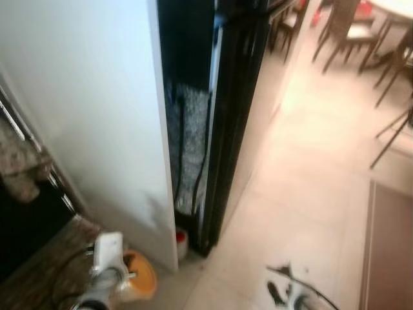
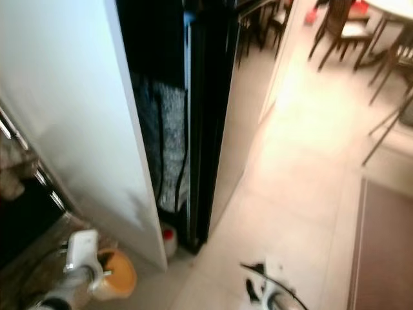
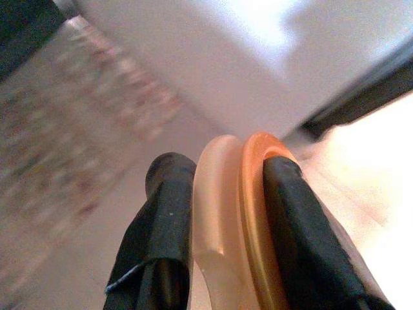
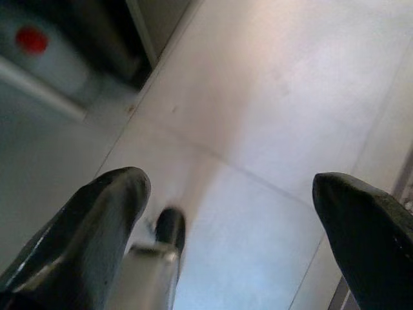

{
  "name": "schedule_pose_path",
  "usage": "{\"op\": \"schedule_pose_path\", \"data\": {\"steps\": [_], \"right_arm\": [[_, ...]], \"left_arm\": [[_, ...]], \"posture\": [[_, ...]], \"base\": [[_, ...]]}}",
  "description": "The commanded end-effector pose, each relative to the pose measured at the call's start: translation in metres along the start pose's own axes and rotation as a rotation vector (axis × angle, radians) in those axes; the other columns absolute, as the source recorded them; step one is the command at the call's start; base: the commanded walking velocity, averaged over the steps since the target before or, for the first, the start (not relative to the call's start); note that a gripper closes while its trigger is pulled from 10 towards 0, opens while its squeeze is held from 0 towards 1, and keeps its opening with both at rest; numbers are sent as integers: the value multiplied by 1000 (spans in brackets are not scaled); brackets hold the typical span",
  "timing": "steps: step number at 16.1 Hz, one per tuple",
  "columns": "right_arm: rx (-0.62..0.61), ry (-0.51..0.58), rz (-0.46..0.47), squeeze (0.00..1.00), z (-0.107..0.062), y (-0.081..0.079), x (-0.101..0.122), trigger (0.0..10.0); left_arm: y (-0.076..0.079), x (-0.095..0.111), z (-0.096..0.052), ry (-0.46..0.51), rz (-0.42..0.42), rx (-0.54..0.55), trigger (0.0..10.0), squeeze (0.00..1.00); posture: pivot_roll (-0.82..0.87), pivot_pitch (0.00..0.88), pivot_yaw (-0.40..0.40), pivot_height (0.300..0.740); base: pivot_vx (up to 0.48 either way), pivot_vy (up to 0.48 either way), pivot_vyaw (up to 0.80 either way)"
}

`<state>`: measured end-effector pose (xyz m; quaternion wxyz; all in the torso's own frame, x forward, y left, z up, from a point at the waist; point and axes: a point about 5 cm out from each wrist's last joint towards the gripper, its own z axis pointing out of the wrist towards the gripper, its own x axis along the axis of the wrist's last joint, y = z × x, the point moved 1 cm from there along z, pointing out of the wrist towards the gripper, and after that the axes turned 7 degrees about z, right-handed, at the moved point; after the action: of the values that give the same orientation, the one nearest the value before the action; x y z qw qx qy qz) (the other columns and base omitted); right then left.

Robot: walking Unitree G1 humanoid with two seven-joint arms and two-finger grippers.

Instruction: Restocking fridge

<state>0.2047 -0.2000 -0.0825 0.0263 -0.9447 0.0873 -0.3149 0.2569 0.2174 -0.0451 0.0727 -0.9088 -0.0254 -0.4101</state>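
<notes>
No writing, label or number can be read on anything here.

Ahead of you stands a tall white panel (image 1: 90,123), its near edge casting a soft shadow low down. Beside it runs a glossy black upright surface (image 1: 229,123) with a dark gap between them. Pale beige floor tiles (image 1: 310,168) stretch away, brightly lit, toward dark wooden dining chairs (image 1: 345,32) round a white table (image 1: 397,10). A brown mat (image 1: 390,252) lies to your right.
</notes>
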Motion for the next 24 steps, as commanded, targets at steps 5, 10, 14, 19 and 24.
{"op": "schedule_pose_path", "data": {"steps": [5, 10, 14, 19, 24], "right_arm": [[10, 10, 2, 0, 1, -5, 1, 10000], [2, 26, 15, 0, 1, -5, 2, 10000], [-3, 19, 13, 0, 1, -4, 1, 10000], [-1, 11, 7, 0, 1, -4, 0, 10000], [5, 17, 6, 0, 0, -4, -1, 10000]], "left_arm": [[-22, -15, -5, -39, -34, 40, 10000, 0], [-19, -15, -4, -42, -27, 26, 10000, 0], [-19, -15, -4, -48, -27, 25, 10000, 0], [-19, -17, -4, -60, -14, 33, 10000, 0], [-18, -20, -5, -74, -19, 36, 10000, 0]], "posture": [[5, 0, -25, 740], [3, 0, -20, 740], [3, 0, -21, 740], [1, 0, -16, 740], [-5, 0, -11, 740]], "base": [[0, 0, -576], [0, 0, 0], [0, 0, 0], [0, 0, -705], [0, 0, -404]]}}
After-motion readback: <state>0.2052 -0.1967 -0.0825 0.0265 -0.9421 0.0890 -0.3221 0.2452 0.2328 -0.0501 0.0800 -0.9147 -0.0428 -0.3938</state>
